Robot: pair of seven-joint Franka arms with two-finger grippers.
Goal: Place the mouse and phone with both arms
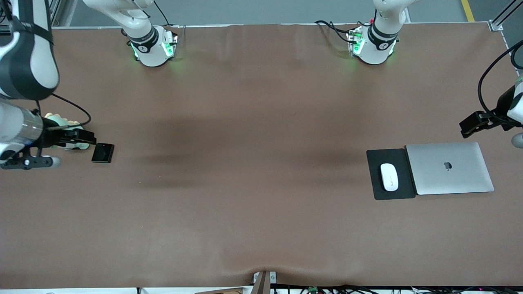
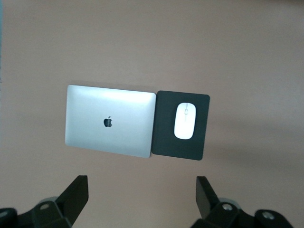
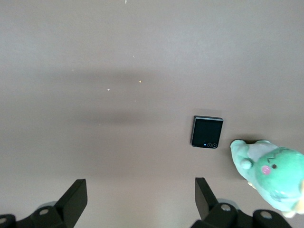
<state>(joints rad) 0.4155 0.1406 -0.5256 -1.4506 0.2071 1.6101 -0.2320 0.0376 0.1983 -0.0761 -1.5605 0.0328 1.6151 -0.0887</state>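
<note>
The left end effector (image 2: 142, 199) hangs with its fingers (image 2: 76, 194) spread wide and nothing between them, up in the air over the left arm's end of the surface (image 1: 253, 171). In the left wrist view the laptop (image 2: 110, 121) and the pad (image 2: 181, 125) lie on the brown cloth under it. The mouse (image 1: 389, 177) rests on the black pad (image 1: 390, 174), touching nothing else. The closed silver laptop (image 1: 449, 168) lies flat just beside the pad, at about three o'clock from the mouse in the front view.

The right end effector (image 3: 140, 202) also stands wide and holds nothing, over the right arm's end of the surface. Its fingers (image 3: 73, 197) frame bare cloth. The phone (image 1: 102, 153) lies flat on the surface there, apart from the fingers. A green plush toy (image 1: 67, 130) sits just beside the phone, at about ten o'clock from it in the front view, partly hidden by the right arm. In the right wrist view the phone (image 3: 207, 132) and the toy (image 3: 273, 173) are close together but apart.
</note>
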